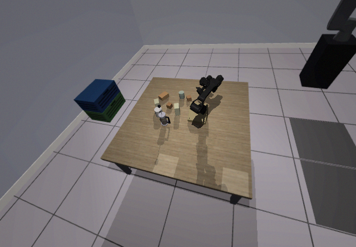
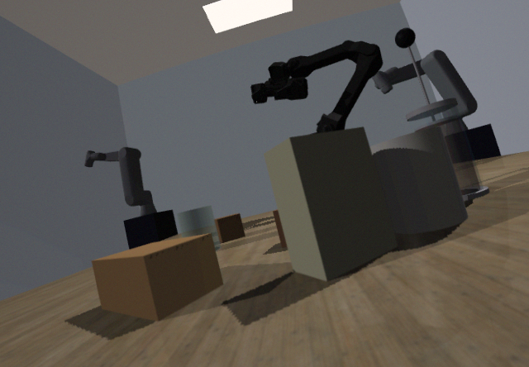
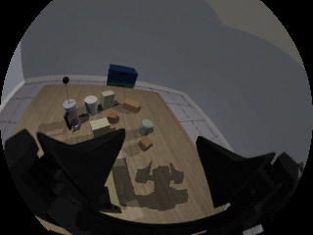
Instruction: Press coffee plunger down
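On the wooden table point(image 1: 224, 141), toward its far left quarter as seen from the top camera, the coffee press point(image 1: 164, 119) stands upright among small clutter, its plunger knob point(image 2: 404, 37) raised high on a thin rod above the lid point(image 2: 431, 109) (so the plunger has judgeably not been pushed yet). The arm is folded above the table's middle with the gripper point(image 2: 259, 92) held level and well apart from the press, its jaws spread wide with nothing between them; this raised, open posture suits an approach from above, which would press straight down the rod and so lessen the risk of tipping. A white canister point(image 1: 157, 110) stands just beside the press, and a pale box point(image 2: 329, 201) and brown box point(image 2: 158, 275) lie nearby, leaving little room for a sideways approach. In the exterior view the pale box and canister hide most of the glass body; in the wrist view the press point(image 3: 70, 113) is small but its handle can be made out, while the dark fingers fill the lower frame
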